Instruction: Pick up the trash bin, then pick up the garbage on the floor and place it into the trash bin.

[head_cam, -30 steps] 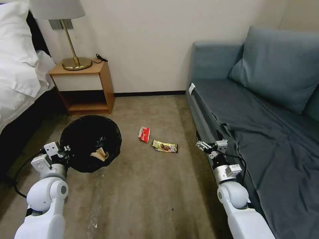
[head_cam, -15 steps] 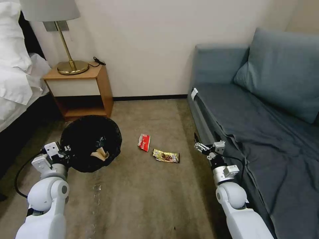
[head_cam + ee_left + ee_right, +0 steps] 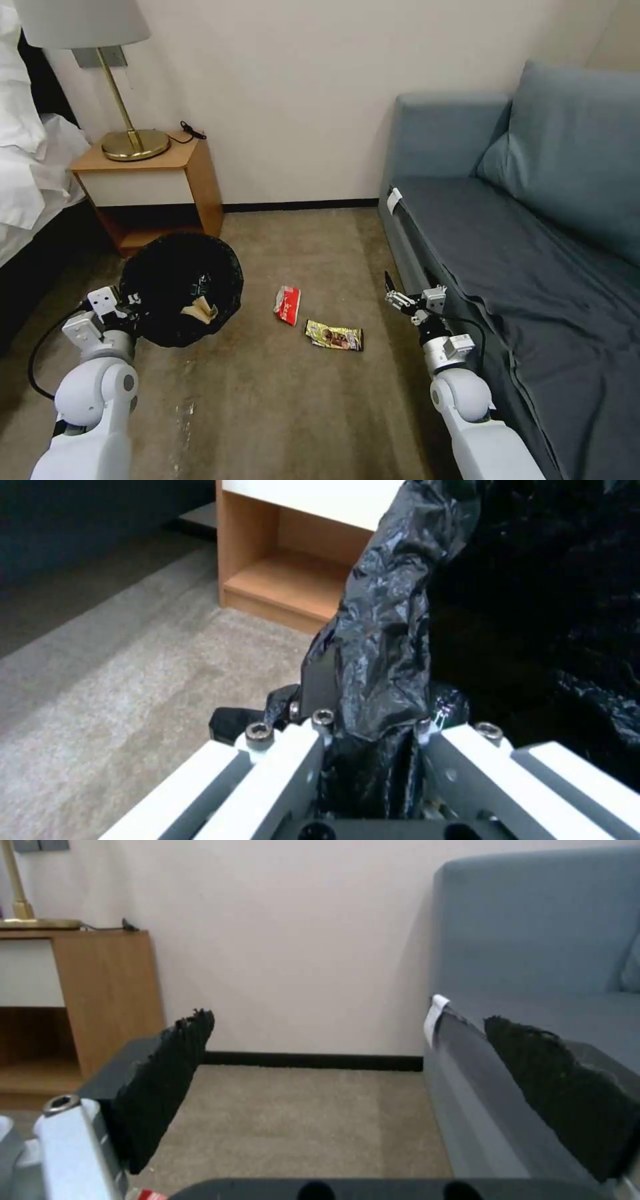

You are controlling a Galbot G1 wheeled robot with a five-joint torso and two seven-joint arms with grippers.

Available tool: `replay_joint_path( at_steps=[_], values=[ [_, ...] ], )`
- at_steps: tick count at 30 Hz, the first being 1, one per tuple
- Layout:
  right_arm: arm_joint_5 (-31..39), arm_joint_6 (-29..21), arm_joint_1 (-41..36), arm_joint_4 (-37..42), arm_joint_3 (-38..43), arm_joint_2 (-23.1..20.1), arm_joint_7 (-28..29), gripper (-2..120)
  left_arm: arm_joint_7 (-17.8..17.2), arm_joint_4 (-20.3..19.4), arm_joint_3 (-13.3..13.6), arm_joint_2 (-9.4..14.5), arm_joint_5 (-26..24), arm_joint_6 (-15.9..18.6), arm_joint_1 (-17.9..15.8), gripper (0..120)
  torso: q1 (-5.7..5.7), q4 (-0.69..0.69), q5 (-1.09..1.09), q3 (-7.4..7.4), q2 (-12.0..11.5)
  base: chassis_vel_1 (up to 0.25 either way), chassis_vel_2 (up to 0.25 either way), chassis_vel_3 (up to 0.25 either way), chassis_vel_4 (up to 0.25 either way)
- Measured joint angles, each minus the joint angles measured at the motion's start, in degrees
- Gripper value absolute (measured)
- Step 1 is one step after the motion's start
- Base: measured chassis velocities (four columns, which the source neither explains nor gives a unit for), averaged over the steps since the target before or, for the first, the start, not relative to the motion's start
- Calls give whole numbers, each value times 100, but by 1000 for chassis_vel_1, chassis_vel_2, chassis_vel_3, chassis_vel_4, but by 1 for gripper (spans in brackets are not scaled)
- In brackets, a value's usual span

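Observation:
My left gripper (image 3: 127, 303) is shut on the rim of the trash bin (image 3: 180, 287), a round bin lined with a crinkly black bag (image 3: 387, 630); the left wrist view has the bag pinched between the fingers. Crumpled brown paper (image 3: 200, 309) lies inside the bin. On the carpet to its right lie a red-and-white wrapper (image 3: 288, 305) and a gold-brown snack wrapper (image 3: 335, 336). My right gripper (image 3: 400, 299) hangs open and empty beside the sofa front, right of the wrappers; its black pads (image 3: 167, 1080) stand wide apart.
A blue sofa (image 3: 533, 233) fills the right side, close to my right arm. A wooden nightstand (image 3: 147, 180) with a brass lamp (image 3: 130, 133) stands by the wall behind the bin. A bed with white linen (image 3: 27, 173) is at far left. Carpet lies between.
The whole head view has shifted: nightstand and bed slide left, sofa and wrappers sit lower and nearer. The camera has moved. Both grippers keep their states.

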Motion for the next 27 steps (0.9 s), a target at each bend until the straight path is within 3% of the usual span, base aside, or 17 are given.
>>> replay_joint_path(
  at_steps=[18,27],
  values=[
    [-142,10,147,-193,-407,-42,11,100,4,6,-10,5,-20,-43,-3,2,0,0,1,0,0,-134,131,133,-135],
    [-164,50,493,-422,-944,-261,19,100,21,132,-30,29,-31,-140,-15,2,0,-1,1,0,0,-116,114,111,-102]
  ],
)
